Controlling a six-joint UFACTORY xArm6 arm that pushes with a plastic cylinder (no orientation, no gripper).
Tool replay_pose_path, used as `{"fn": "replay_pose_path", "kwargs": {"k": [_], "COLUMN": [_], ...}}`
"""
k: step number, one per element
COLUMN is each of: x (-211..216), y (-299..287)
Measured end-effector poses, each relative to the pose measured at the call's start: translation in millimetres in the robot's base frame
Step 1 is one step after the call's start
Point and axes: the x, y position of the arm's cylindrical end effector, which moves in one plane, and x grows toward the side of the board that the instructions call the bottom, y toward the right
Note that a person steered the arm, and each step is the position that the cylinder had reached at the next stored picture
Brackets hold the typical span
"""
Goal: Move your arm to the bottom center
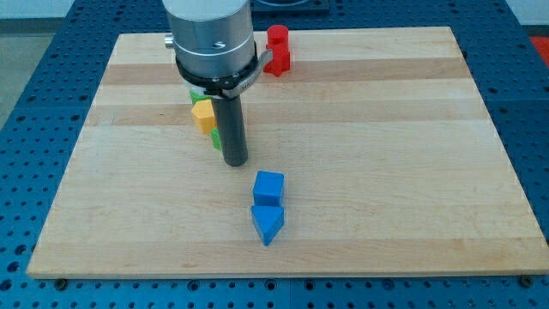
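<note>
My tip (236,161) rests on the wooden tabletop (412,137) a little to the view's left of the middle, roughly halfway down the board. My end effector is only a straight dark rod, with no jaws to open or close, so it grips nothing and can only push.

The task names no block. Its target is the bottom centre of the tabletop, the bare strip of wood near the lower edge, and my tip is well short of it.

Just beside the rod, on the view's left, a yellow block (203,114) sits against it or very near it, with a green block (217,137) peeking out below and behind. The rod hides most of the green one, so I cannot tell its shape, nor whether a second green piece lies above the yellow one. They crowd the rod's left flank, so a move downward should leave them where they are.

A blue cube (268,187) and, touching it from below, a blue triangular block (267,223) lie between my tip and the target, slightly to the view's right of my line. I judge these the real concern: a diagonal path toward bottom centre would likely nudge them, so I would go straight down first and then slide across under them.

Two red blocks (277,50) stand stacked or adjoining near the view's top, well clear of the route.
</note>
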Motion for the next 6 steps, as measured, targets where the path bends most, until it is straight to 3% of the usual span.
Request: {"fn": "replay_pose_path", "kwargs": {"k": [3,4,6], "x": [-12,9,113], "y": [-47,-47,-35]}}
